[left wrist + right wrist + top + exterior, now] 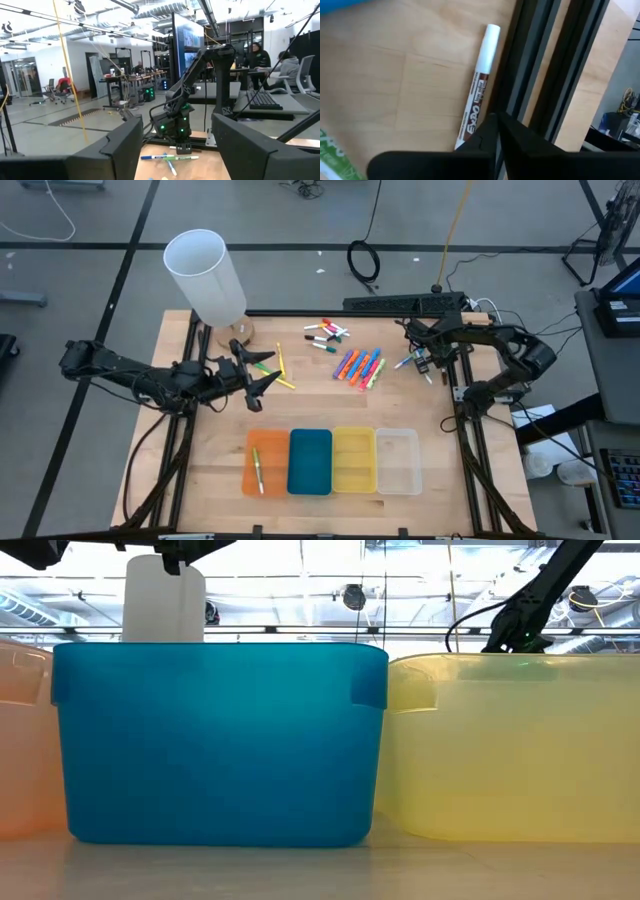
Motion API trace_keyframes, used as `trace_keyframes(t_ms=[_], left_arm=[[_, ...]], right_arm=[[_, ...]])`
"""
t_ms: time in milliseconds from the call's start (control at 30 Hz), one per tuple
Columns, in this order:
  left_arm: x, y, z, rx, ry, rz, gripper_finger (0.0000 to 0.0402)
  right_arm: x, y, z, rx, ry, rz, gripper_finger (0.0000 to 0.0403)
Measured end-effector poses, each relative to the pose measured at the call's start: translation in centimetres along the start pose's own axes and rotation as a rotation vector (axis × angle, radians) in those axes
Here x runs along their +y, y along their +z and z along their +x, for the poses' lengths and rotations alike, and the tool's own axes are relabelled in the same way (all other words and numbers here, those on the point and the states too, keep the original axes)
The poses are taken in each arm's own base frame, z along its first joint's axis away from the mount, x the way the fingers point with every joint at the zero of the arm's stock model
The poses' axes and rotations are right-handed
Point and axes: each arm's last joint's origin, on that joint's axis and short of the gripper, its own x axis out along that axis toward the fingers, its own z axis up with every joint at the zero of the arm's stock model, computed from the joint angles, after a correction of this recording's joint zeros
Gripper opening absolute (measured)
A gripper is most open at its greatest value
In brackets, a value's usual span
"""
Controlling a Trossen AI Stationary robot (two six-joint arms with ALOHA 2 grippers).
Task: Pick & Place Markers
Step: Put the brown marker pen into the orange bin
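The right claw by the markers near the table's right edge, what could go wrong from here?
The right claw has shut on just the end of a white marker, so it could swing or slip out when lifted. That marker lies right beside the black rail, which the claw might scrape. Loose markers nearby could get knocked.

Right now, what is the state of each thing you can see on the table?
Right gripper: fingers shut, empty, beside the brown marker.
Left gripper: fingers open, empty.
Orange tray: holds one green marker.
Blue tray: empty.
Yellow tray: empty.
Clear tray: empty.
White cup: upright.
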Motion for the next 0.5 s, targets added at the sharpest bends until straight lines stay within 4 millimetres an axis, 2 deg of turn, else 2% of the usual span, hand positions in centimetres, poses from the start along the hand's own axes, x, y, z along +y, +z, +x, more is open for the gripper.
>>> trace_keyframes(t_ms=[200, 500], left_arm=[[0.0, 0.0, 0.0, -0.002, 0.000, -0.001, 0.0230], [0.0, 0.0, 0.0, -0.001, 0.000, 0.000, 0.0228]], right_arm=[[0.8, 0.3, 0.2, -0.026, 0.106, -0.001, 0.0002], [1.1, 0.3, -0.2, -0.069, 0.142, -0.043, 0.0001]])
